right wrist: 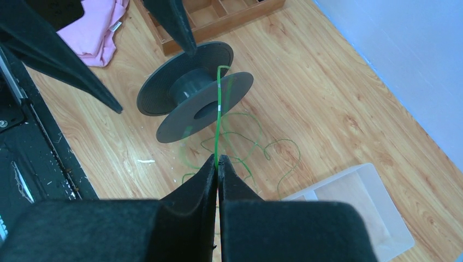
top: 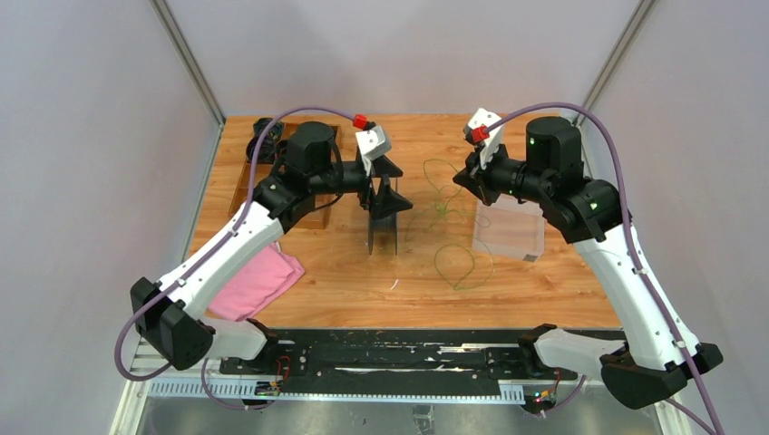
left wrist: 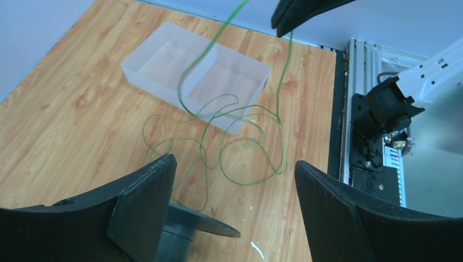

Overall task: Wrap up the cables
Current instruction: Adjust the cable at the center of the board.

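Two arms up over the table [top: 562,290].

Right gripper [right wrist: 217,161]: jaws pinched tight on the wire [right wrist: 218,120]. From the fingertips one strand sticks out in the air, bends over and drops back to the loops on the table.

Left gripper [left wrist: 235,164]: fingers spread wide, nothing held. It hangs over the spool. Contact with the flanges: cannot tell.

Spool: dark grey, two round flanges and a hub, mid-table. No wound turns of wire can be made out on the hub.

Wire: thin, green. Most of it lies in loose, tangled loops on the wood between spool and bin [left wrist: 158,87]. Some loops reach the bin's near wall. In the left wrist view two strands rise off the table to the right fingertips, which are held above the loops.

Bin: clear plastic, two compartments, on the right half of the table, below the right wrist.

Cloth [top: 258,281]: pink, crumpled, left near side, partly under the left arm.

Tray [right wrist: 240,13]: wooden, divided, far left, behind the spool.
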You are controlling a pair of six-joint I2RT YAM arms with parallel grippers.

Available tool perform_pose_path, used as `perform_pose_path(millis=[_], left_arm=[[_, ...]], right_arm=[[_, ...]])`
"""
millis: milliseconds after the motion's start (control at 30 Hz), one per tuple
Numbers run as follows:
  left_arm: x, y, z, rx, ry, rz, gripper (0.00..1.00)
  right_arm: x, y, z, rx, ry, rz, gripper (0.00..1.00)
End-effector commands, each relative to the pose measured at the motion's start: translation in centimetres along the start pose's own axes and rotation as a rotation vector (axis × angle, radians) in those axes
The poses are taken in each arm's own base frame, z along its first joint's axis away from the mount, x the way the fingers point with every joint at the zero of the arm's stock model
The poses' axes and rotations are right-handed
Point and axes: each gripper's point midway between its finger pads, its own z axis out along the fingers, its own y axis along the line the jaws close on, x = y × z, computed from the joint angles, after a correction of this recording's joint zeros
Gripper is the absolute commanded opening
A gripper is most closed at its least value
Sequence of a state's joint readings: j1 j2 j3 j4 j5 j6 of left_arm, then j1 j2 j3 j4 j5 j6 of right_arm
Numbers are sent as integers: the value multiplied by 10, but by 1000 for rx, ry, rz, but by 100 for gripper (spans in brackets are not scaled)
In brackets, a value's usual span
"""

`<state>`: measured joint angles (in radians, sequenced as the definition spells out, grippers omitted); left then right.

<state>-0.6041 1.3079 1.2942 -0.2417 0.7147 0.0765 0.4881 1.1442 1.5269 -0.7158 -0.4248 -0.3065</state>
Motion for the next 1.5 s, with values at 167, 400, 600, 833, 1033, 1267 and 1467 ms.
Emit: perform_pose_path(millis=[167, 400, 600, 833, 1033, 1267, 1467], left_arm=[[11, 13, 28, 29, -14, -43, 83], [17, 9, 35, 56, -8, -38, 83], [20, 16, 29, 8, 5, 33, 83], [14, 20, 26, -16, 7, 76, 83], [-8, 5, 21, 44, -41, 95, 85], [-28, -18, 13, 127, -111, 25, 86], [-38, -29, 10, 177, -134, 0, 86]], right_arm=[[-4, -4, -10, 6, -24, 49, 1], [-33, -15, -27, 65, -89, 39, 1], [-82, -45, -66, 255, -159, 15, 1], [-136, -64, -114, 407, -279, -4, 1], [-115, -44, -87, 265, -235, -2, 0], [-71, -37, -56, 192, -137, -15, 1], [-44, -13, -34, 41, -103, -26, 0]])
